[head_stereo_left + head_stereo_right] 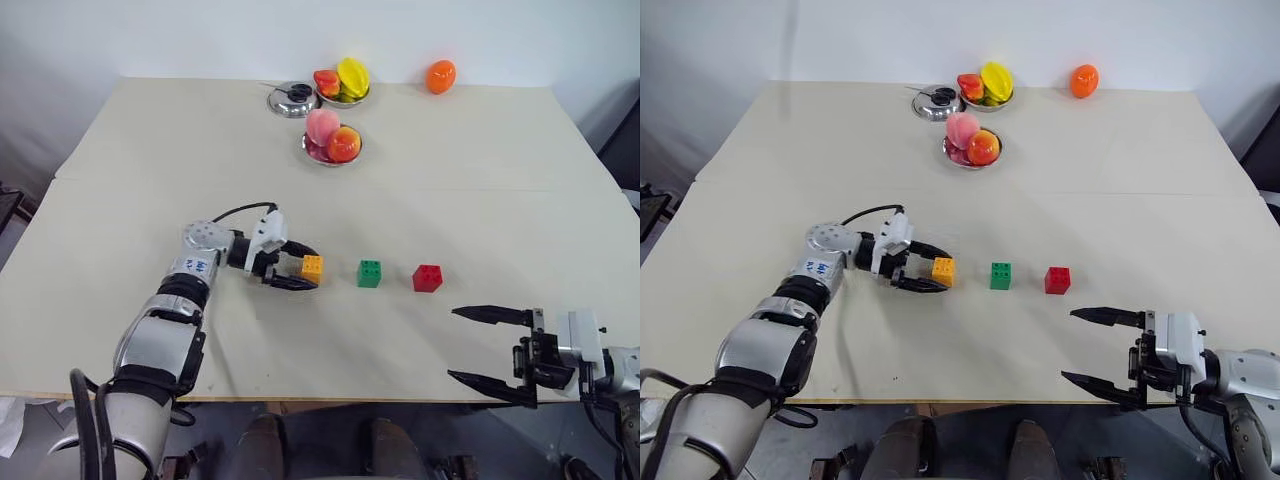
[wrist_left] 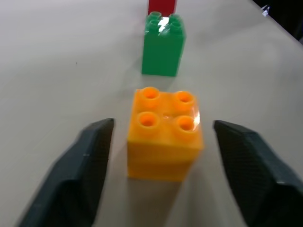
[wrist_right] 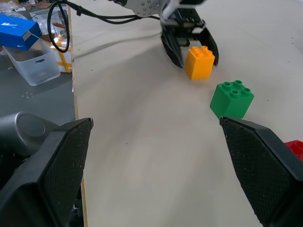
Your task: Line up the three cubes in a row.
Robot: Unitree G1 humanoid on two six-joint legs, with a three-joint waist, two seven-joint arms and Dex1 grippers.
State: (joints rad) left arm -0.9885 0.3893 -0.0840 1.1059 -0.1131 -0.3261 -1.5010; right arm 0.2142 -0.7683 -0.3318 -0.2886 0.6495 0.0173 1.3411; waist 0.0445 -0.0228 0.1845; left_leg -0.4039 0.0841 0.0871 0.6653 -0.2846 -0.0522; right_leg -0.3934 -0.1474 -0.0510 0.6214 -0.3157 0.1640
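Left wrist view gives you the clearest look: your left gripper (image 2: 161,165) has let go, its fingers (image 2: 80,175) standing apart on either side of the orange block (image 2: 164,142) with a gap showing on both sides. That block sits on the table (image 1: 450,190) in a row with the green block (image 1: 369,273) next and the red block (image 1: 427,278) after it, all spaced apart. Your right gripper (image 1: 490,347) hangs wide open near the table's front edge, holding nothing. Bowls of fruit (image 1: 333,143) sit well behind the row.
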